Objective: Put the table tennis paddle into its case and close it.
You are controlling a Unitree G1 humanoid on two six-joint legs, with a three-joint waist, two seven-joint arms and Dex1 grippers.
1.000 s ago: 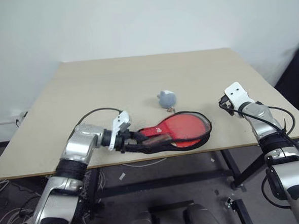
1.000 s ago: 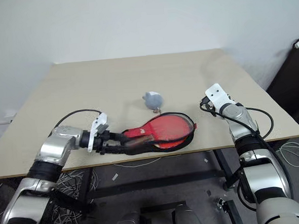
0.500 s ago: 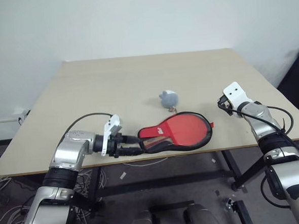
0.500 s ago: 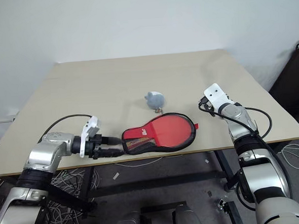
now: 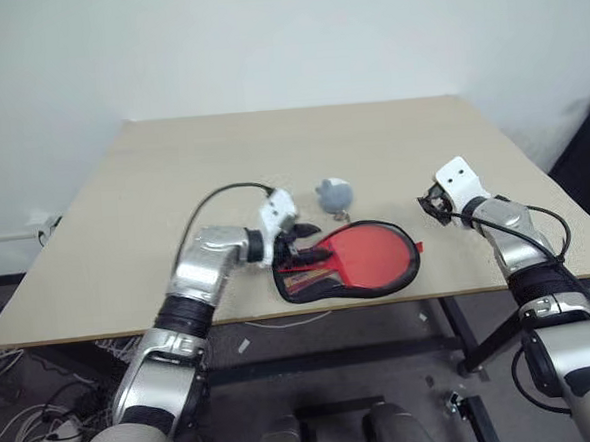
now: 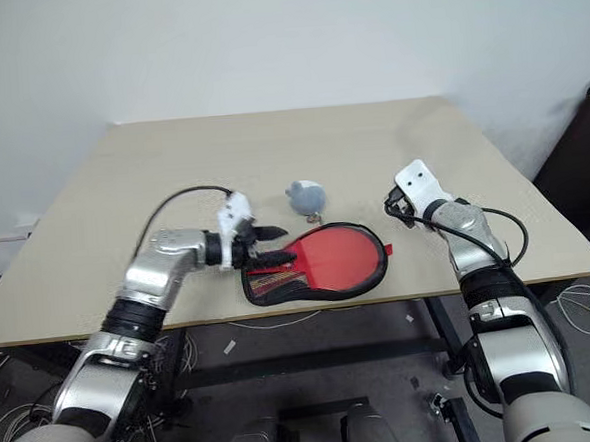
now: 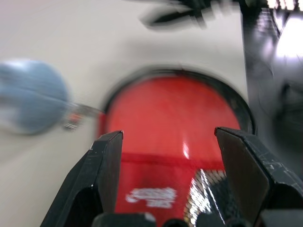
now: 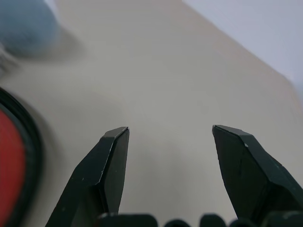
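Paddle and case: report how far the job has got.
Done: the round red table tennis paddle lies inside the black zip-rimmed fabric case, which lies open. In hand: the open left gripper hovers over its handle end. Left: closing it. The right gripper waits open, empty.

left tool [image 5: 301, 243] swung back over case [image 5: 364, 286] handle end

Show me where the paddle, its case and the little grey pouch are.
paddle [image 5: 372, 249]: left eye view, middle of the red face.
case [image 5: 409, 270]: left eye view, black zip rim at the round end.
pouch [image 6: 304, 194]: right eye view, middle of the grey body.
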